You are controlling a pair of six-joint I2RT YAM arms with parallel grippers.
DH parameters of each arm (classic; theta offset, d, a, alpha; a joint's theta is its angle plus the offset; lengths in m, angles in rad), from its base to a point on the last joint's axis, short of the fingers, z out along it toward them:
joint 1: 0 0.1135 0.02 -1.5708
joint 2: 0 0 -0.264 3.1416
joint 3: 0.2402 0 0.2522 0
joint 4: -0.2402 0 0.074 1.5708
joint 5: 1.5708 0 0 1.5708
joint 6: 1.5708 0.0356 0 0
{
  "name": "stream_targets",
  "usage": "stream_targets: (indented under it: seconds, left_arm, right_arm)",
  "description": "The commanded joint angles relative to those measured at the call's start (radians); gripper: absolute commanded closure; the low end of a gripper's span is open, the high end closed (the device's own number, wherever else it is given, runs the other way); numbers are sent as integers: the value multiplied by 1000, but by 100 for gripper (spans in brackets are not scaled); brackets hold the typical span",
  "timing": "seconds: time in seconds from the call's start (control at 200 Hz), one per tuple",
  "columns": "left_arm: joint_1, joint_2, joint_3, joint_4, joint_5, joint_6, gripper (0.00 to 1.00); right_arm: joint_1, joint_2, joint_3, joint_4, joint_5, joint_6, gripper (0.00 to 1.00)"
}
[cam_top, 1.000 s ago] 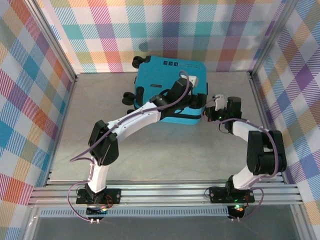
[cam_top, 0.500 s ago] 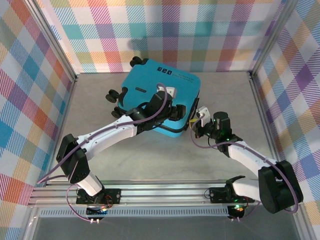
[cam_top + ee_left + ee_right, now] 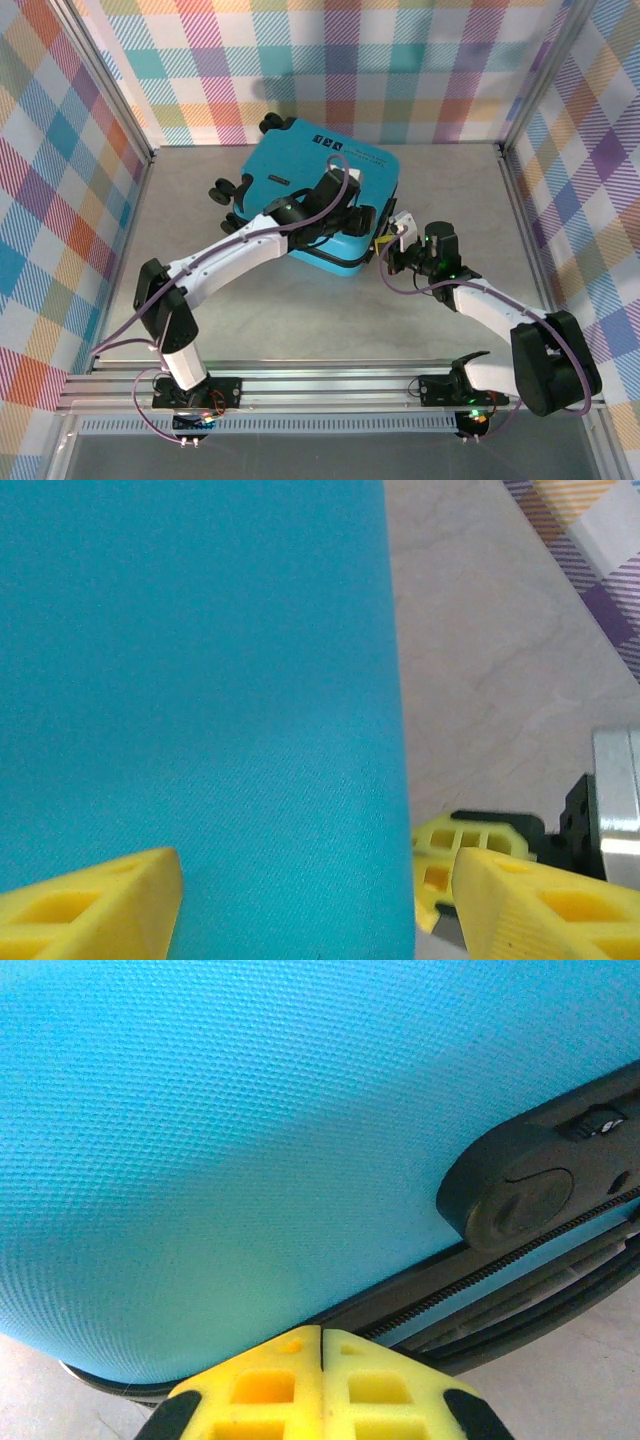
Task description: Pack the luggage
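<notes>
The luggage (image 3: 300, 162) lies closed on the grey tabletop (image 3: 460, 185), toward the back and turned askew, with its black wheels (image 3: 226, 190) pointing left. The left arm (image 3: 250, 245) reaches over it near its right edge. The yellow left fingers (image 3: 100, 905) are spread apart, with the turquoise surface between them. The right fingers (image 3: 270, 1388) are pressed together at the case's right side, just beside the black zipper seam (image 3: 480, 1275).
</notes>
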Motion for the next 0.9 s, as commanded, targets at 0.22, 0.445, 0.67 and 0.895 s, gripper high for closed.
stream_targets:
  seconds: [0.22,0.445,0.67,0.895]
  left_arm:
    - [-21,81,119,86,15,49,28]
    - [-21,127,55,43,-12,-16,29]
    - [-21,29,-99,32,-56,-72,30]
    - [-21,-13,-161,36,-68,-91,30]
  right_arm:
    - [-1,27,-25,116,26,52,100]
    - [-34,71,-5,150,76,85,100]
    - [-135,105,88,76,107,141,100]
    - [-223,234,232,46,84,175,100]
